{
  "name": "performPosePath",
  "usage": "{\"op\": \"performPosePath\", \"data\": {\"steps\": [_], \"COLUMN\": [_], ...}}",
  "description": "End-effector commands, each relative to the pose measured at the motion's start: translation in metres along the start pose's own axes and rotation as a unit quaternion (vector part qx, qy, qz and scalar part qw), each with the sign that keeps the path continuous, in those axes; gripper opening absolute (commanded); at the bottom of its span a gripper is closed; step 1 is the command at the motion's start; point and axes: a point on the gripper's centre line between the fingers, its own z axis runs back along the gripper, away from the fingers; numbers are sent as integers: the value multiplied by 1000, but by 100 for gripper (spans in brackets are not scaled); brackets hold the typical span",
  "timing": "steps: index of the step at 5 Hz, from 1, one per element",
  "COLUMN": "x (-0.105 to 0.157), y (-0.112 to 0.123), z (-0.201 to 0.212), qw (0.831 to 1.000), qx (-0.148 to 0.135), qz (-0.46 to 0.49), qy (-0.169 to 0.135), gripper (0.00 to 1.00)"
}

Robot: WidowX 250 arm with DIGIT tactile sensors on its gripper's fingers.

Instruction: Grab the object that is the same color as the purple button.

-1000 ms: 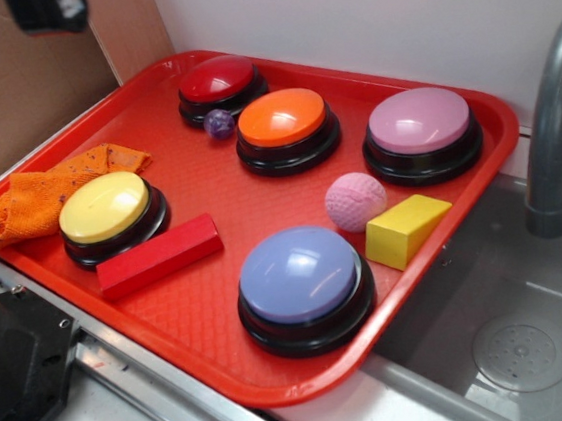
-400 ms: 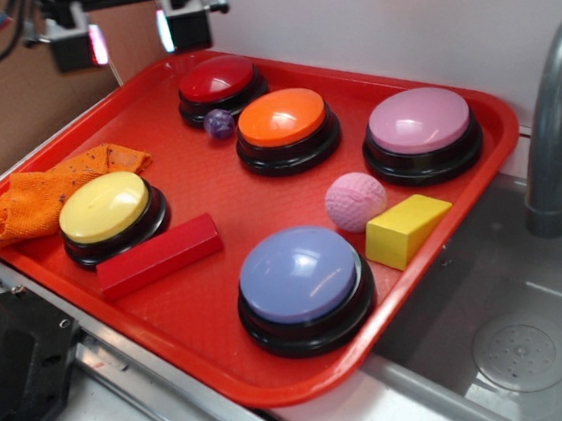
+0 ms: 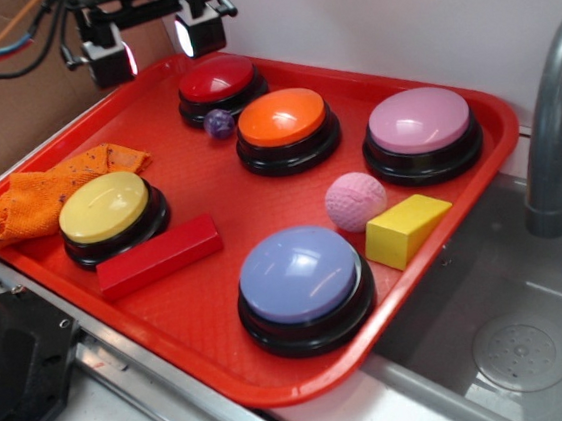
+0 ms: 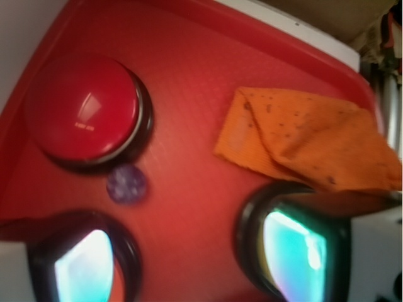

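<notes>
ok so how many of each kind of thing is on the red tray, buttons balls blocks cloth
Buttons: 5 (red, orange, pink, yellow, purple)
Balls: 2 (small purple ball, pink ball)
Blocks: 2 (red block, yellow wedge)
Cloths: 1 (orange cloth)
Total: 10

The exterior view looks down at a slant from the front of the red tray [image 3: 194,194], far enough off to take in the whole tray, the sink [image 3: 522,346] and faucet [image 3: 554,131] to its right, and the wall behind. The wrist view hangs close above the tray's far left corner and faces almost straight down, its lower edge filled by two blurred glowing pads. Both views share that corner: the red button [image 3: 217,78] [image 4: 85,110], the small purple ball [image 3: 219,123] [image 4: 126,184] touching it, and the orange cloth [image 3: 48,190] [image 4: 302,138].
</notes>
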Motion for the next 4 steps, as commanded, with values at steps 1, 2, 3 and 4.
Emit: {"op": "performPosePath", "data": {"steps": [1,2,3,4], "x": [22,20,21,22], "y": [-14,-22,-23,-26], "z": [-25,-40,-47,-57], "qw": [998,998,997,993], "qx": [-50,-58,-73,-95], "qz": [23,-4,-20,-43], "qy": [-16,7,26,52], "gripper": [100,100,100,100]}}
